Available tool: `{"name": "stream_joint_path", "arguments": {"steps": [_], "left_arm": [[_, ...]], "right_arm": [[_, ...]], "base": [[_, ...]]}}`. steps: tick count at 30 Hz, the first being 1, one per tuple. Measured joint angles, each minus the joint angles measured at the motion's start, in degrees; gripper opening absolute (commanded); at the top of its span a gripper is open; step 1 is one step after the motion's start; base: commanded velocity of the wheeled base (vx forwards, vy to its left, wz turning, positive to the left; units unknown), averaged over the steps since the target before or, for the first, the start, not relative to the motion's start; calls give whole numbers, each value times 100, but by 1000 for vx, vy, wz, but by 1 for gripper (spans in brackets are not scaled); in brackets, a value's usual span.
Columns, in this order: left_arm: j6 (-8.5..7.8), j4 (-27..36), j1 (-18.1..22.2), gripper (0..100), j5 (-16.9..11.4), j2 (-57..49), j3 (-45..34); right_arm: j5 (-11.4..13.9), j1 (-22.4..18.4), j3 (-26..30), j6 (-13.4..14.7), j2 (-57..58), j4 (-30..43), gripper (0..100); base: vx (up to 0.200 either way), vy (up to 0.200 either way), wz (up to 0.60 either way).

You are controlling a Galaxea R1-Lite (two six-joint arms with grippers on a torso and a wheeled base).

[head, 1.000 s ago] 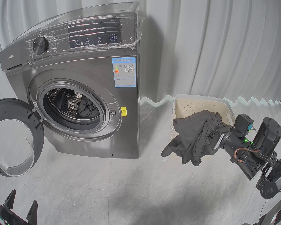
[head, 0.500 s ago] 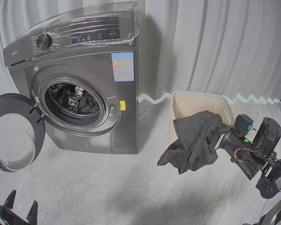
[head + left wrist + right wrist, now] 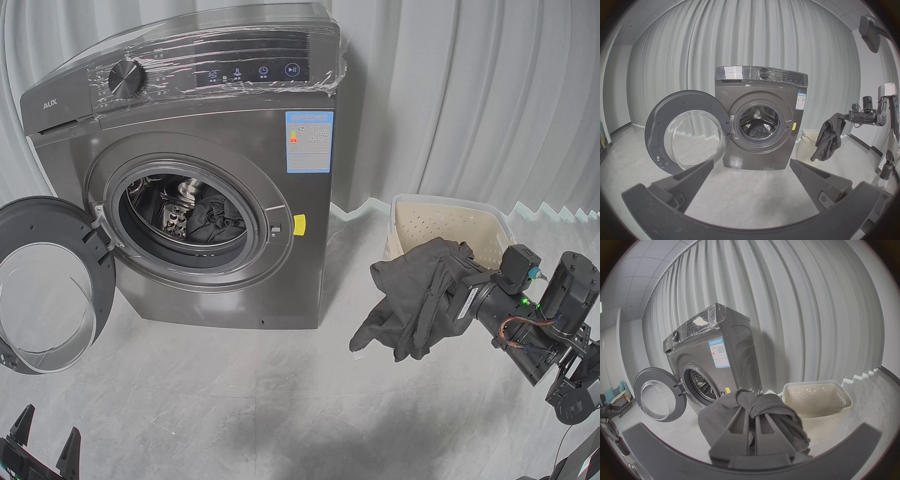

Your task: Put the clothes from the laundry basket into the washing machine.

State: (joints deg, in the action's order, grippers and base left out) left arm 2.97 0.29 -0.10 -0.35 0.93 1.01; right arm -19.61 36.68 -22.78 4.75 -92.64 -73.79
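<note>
The right hand (image 3: pixel 755 415) sits at the right of the head frame, its fingers pressed together on a dark grey garment (image 3: pixel 412 294). The cloth bunches over the fingers and hangs in loose folds, clear of the floor (image 3: pixel 250 387). A small white tag dangles at its lowest corner. Behind the garment, right of centre, stands the cream basket (image 3: pixel 450 201) with perforated walls. I cannot tell whether the cloth touches its rim.

The grey washer (image 3: pixel 212 125) fills the upper left of the head frame. Its round door (image 3: pixel 44 219) is swung wide open at the left edge. Inside the drum (image 3: pixel 175 219) lie dark clothes (image 3: pixel 212 219).

A blue-bordered label (image 3: pixel 309 142) is stuck on the front at the upper right of the opening, with a coloured rating scale and a square code; its print is too small to read. Below it is a small yellow sticker (image 3: pixel 300 224). The panel (image 3: pixel 253 69) shows four lit icons, and the dial (image 3: pixel 127 79) sits to its left, both under crinkled clear film (image 3: pixel 325 69). A short pale logo (image 3: pixel 50 104) marks the drawer corner.

The left hand (image 3: pixel 750 162) is at the lower left corner of the head frame, fingers spread wide and holding nothing. A pale curtain (image 3: pixel 469 94) hangs behind everything.
</note>
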Motion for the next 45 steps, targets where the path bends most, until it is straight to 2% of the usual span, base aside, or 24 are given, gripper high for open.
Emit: {"name": "stream_joint_path", "arguments": {"steps": [8, 23, 41, 45], "left_arm": [[0, 0, 0, 100, 4, 0, 0], [0, -2, 5, 100, 2, 0, 0], [0, -2, 0, 100, 2, 0, 0], [0, -7, 0, 100, 2, 0, 0]], "right_arm": [[2, 0, 2, 0, 0, 5, 0], [13, 0, 10, 0, 0, 0, 0], [33, 33, 13, 41, 0, 9, 0], [38, 39, 24, 39, 0, 6, 0]], "base": [[0, 200, 0], [0, 0, 0], [0, 200, 0], [0, 0, 0]]}}
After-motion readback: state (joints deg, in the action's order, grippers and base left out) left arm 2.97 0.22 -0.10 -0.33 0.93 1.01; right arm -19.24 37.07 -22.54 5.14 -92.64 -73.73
